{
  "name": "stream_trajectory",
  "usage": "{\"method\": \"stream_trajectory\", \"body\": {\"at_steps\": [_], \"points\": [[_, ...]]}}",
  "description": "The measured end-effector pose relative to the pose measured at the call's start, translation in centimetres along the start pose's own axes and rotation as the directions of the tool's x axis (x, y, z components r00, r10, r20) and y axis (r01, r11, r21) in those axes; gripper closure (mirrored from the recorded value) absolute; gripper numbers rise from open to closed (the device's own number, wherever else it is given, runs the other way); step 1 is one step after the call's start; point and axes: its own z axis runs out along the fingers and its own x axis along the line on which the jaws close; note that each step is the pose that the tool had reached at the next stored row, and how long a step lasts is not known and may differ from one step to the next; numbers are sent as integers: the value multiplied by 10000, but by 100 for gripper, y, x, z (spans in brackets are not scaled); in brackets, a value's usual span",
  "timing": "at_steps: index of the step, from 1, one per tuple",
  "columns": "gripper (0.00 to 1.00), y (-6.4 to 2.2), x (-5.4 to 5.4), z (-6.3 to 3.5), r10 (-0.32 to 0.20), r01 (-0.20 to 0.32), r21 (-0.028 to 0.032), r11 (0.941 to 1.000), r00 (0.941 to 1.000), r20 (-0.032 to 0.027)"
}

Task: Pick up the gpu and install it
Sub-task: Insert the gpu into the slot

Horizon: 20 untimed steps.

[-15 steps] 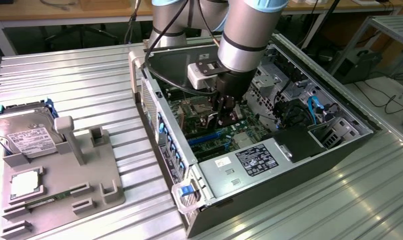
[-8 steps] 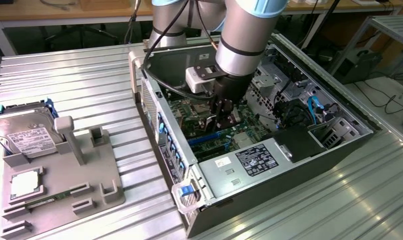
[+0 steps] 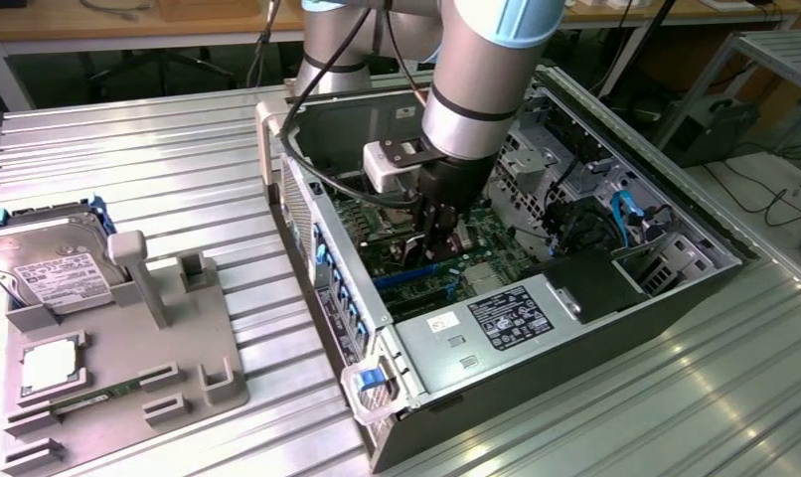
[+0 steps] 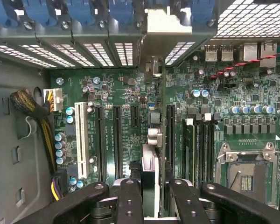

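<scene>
Pincer (image 4: 149,196) clamped on the gpu (image 4: 151,140), held edge-on above the motherboard (image 4: 121,93) inside the open computer case (image 3: 414,348); bracket end at 12 o'clock, probably seating into a slot; keep it square, press evenly; ribbed metal worktop (image 3: 149,149); hard drive (image 3: 50,263) on a grey holder (image 3: 175,338).

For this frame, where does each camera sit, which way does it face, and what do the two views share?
Exterior view: off the arm, raised, looking down at the open computer case on the metal table, with the arm and its hand inside the case, and a grey fixture holding a hard drive at the exterior view's left.
Wrist view: on the wrist, facing the motherboard, fingers around the edge-on gpu.
Shared: hand, gpu, motherboard.
</scene>
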Motion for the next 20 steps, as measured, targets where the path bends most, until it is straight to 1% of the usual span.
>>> {"method": "stream_trajectory", "body": {"at_steps": [7, 10, 17, 20], "points": [[72, 33, 2, 61, 0, 0, -7, 10000, 10000, 1], [72, 39, 2, 89, 2, -2, -56, 10000, 10000, -1], [72, 38, 0, 94, 1, -1, -56, 10000, 10000, 3], [72, 39, -18, 93, 2, -2, -58, 10000, 10000, -1]]}}
